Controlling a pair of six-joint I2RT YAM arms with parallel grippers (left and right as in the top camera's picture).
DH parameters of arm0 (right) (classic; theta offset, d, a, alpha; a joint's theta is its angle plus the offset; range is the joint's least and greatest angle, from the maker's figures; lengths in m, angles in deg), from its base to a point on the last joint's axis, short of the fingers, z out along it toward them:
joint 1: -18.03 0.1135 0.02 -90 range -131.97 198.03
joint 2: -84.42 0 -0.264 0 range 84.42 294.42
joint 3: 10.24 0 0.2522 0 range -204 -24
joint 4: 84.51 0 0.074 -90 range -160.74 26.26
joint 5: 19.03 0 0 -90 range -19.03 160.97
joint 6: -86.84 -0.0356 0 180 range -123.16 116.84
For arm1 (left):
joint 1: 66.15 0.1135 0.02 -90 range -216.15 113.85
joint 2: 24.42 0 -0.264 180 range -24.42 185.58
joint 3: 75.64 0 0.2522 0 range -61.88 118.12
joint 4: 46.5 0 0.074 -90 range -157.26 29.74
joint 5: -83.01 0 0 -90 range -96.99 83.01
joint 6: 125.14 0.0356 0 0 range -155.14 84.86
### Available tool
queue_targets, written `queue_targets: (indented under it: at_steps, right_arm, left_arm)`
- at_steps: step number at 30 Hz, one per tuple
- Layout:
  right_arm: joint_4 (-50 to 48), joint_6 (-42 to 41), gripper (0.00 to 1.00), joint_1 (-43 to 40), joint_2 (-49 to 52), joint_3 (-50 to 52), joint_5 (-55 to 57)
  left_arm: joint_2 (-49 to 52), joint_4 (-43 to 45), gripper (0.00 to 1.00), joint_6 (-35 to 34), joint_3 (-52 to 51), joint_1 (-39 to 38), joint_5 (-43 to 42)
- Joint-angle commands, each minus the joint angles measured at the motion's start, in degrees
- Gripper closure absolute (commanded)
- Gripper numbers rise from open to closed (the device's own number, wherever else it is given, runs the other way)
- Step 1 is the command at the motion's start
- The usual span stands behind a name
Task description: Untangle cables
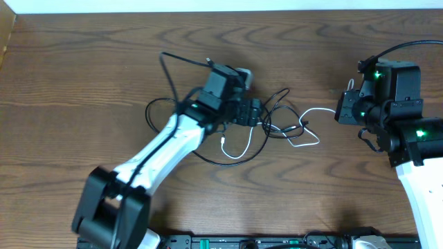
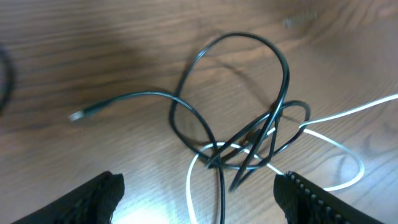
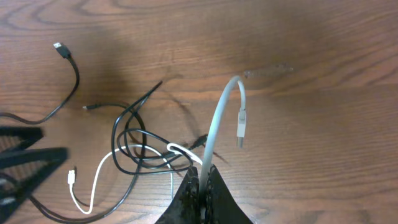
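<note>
The black cable [image 1: 220,164] and the white cable [image 1: 320,110] lie tangled mid-table. My left gripper [image 1: 255,111] hovers over the knot, open and empty. In the left wrist view its jaws [image 2: 202,199] straddle strands of the black cable [image 2: 249,37] and the white cable [image 2: 348,114], which cross in a knot just ahead. My right gripper [image 1: 344,105] is to the right of the tangle. In the right wrist view it [image 3: 204,186] is shut on the white cable [image 3: 217,118], whose plug end arches up and hangs free. The black cable [image 3: 118,134] loops to its left.
The table [image 1: 83,83] is dark wood. A thick black robot wire [image 1: 398,47] arcs over the right arm. A light strip [image 1: 208,5] runs along the table's far edge.
</note>
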Motion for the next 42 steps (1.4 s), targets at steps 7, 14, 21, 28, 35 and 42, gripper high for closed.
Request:
queue_targets:
  at_steps: [7,14,21,28,35,42]
  right_arm:
    - [0.2,-0.8,0.99,-0.1,0.1,-0.9,0.5]
    - [0.2,-1.2,0.99,-0.1,0.1,-0.9,0.5]
    - [0.3,-1.2,0.99,-0.1,0.1,-0.9,0.4]
    - [1.2,-1.2,0.99,-0.2,0.1,-0.9,4.5]
    - [6.4,-11.8,0.99,-5.5,0.2,-0.9,34.3]
    - [6.1,-15.3,0.99,-22.8,0.2,-0.9,35.6]
  left_arm:
    - [8.5,8.6,0.15,5.6,-0.2,-5.0,-0.7]
    - [13.2,13.9,0.15,5.7,-0.2,-5.8,-0.7]
    - [14.6,17.4,0.51,5.7,-0.2,-5.7,-0.3]
    - [11.4,13.6,0.93,5.7,-0.2,-2.9,-0.2]
    - [0.0,-5.9,0.93,5.7,-0.2,6.3,10.1]
    - [-6.6,-12.7,0.93,5.7,-0.2,15.7,11.8]
